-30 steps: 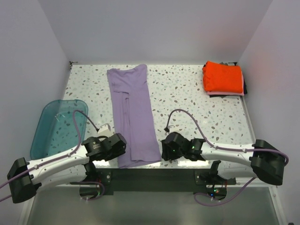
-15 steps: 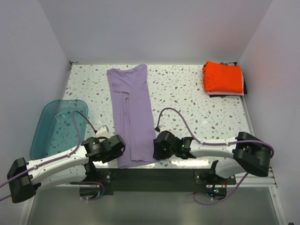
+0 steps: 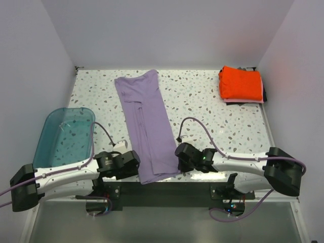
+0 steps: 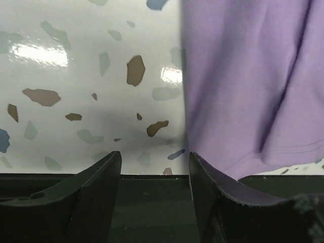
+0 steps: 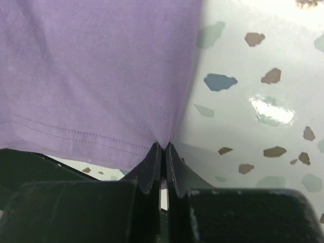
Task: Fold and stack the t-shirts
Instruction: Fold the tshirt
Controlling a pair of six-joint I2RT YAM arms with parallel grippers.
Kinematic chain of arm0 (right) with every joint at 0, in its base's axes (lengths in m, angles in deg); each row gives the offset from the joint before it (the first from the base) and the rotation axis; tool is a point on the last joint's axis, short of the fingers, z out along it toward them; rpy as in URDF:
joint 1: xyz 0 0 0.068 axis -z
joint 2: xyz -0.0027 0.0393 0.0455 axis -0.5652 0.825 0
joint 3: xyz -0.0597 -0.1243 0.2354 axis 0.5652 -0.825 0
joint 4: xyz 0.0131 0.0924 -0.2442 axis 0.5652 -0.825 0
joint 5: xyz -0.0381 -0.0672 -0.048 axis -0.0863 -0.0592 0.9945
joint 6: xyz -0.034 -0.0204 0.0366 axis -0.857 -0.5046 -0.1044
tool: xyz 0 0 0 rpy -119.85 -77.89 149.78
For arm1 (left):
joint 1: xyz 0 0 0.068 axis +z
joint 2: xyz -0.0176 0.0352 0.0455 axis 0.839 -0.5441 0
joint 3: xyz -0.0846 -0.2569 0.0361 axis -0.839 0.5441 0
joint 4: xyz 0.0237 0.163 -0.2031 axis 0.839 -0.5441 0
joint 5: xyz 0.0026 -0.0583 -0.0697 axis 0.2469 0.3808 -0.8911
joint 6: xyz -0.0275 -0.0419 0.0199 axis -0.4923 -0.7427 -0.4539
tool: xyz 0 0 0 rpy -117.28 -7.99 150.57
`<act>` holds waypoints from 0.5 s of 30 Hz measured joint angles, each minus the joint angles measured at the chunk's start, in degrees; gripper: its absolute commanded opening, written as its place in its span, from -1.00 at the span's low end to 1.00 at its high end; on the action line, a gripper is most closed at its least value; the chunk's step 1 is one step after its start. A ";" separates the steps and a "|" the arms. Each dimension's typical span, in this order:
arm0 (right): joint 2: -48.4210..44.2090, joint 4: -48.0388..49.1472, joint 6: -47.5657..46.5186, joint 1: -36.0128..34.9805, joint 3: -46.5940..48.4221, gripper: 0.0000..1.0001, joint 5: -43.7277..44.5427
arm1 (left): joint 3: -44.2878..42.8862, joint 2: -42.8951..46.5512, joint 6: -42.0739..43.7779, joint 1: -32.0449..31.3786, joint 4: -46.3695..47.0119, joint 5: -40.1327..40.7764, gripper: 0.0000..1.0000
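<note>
The lavender-purple t-shirt [image 3: 147, 126] lies as a long folded strip down the middle of the table, its near end skewed right. My right gripper [image 3: 178, 154] is shut on the shirt's near right hem corner [image 5: 163, 149]; the cloth [image 5: 91, 76] spreads out ahead of it. My left gripper [image 3: 135, 167] is open and empty [image 4: 154, 162] at the table's near edge, with the shirt's near left corner [image 4: 253, 76] beside and over its right finger. The orange-red t-shirt [image 3: 240, 83] lies folded at the back right on thin pink and dark ones [image 3: 245, 103].
A teal translucent tub [image 3: 63, 139] stands at the left of the table. A dark rail [image 3: 162, 188] runs along the near edge below the speckled tabletop [image 3: 202, 101]. White walls close in the sides and back.
The right gripper, holding the hem corner, has pulled the shirt's near end to the right. The left gripper has moved right and nearer, following the shirt's left corner.
</note>
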 measured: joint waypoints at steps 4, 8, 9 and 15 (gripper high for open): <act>-1.90 -1.09 0.02 0.09 -1.49 -1.00 0.07 | 0.55 -3.30 -1.11 -4.50 2.95 -0.87 0.27; -1.97 -0.90 0.02 0.09 -1.62 -1.00 -0.04 | 0.31 -6.16 -3.19 -9.20 6.67 -0.81 0.29; -1.97 -0.85 0.02 0.09 -1.64 -1.00 -0.04 | 0.28 -6.47 -3.54 -9.97 7.45 -0.74 0.29; -1.97 -0.57 0.04 0.11 -1.77 -1.00 -0.20 | 0.94 -7.72 -7.26 -13.35 13.92 -0.81 0.28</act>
